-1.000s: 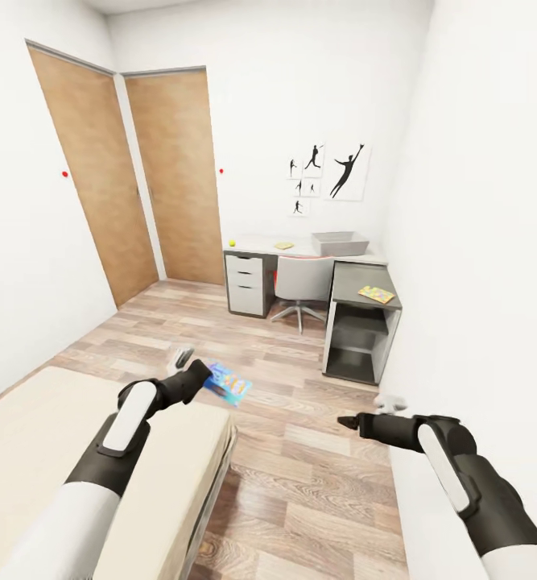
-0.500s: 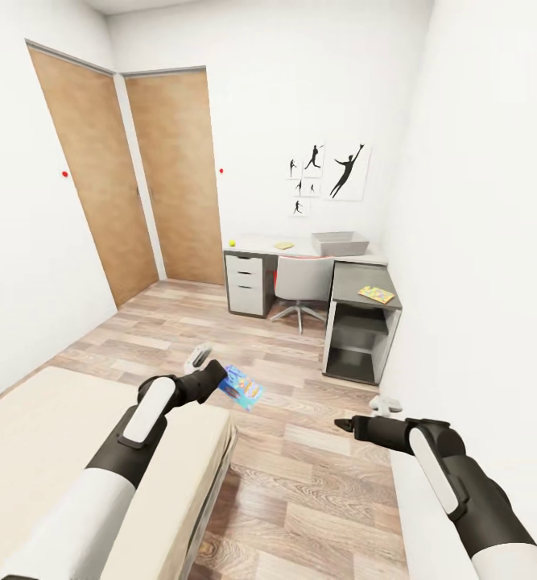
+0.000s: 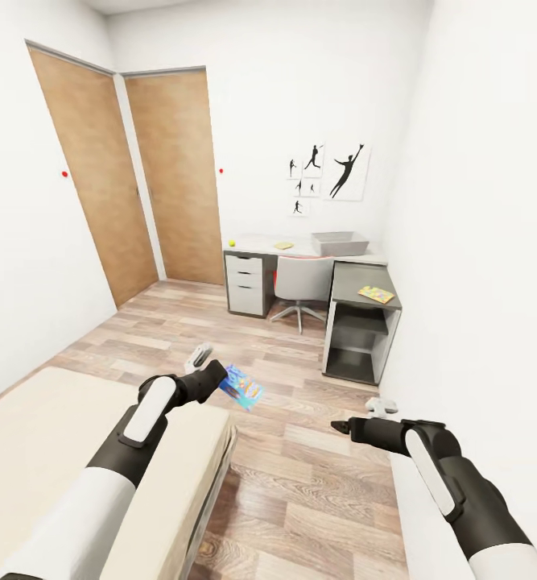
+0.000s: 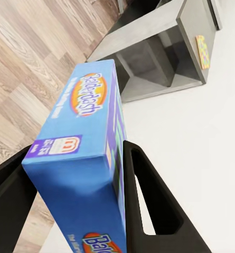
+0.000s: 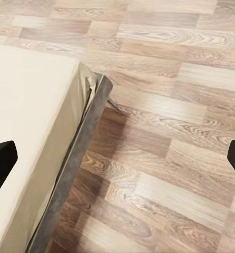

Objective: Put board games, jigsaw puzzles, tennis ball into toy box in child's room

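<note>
The child's room has white walls, a wood-plank floor [image 3: 300, 451] and two wooden doors [image 3: 131, 177] on the far left wall. In the head view the left gripper [image 3: 218, 375] is held out over the foot corner of the bed [image 3: 51, 435], clamped on a blue board game [image 3: 242, 388] that juts beyond its fingers over bare floor. Far ahead of that gripper, across a wide stretch of open planks, stands the table [image 3: 300, 244], with a grey swivel chair [image 3: 302, 286] tucked under it. On the tabletop sit the tennis ball [image 3: 232, 242] at the left end, a jigsaw puzzle [image 3: 284, 245] near the middle and the toy box [image 3: 340, 242] toward the right; a second jigsaw puzzle [image 3: 376, 294] lies on the lower side unit [image 3: 363, 330], against the right wall. Black baseball-player pictures [image 3: 328, 173] hang above. The right gripper [image 3: 357, 412] hangs beside the right wall, over bare floor, its two dark fingers standing apart with nothing between them.

In the left wrist view the black fingers [image 4: 149, 211] press both broad faces of the board game box [image 4: 88, 153], its "Balderdash" lettering showing. Beyond the box lie planks, the open grey side unit [image 4: 159, 58] and the puzzle sheet [image 4: 203, 51] on its top.

In the right wrist view the two finger tips [image 5: 1, 163] sit wide apart at opposite edges, empty. Between them run the mattress corner [image 5: 33, 121], the grey bed frame edge [image 5: 77, 158] and open floor [image 5: 170, 132] alongside it.
</note>
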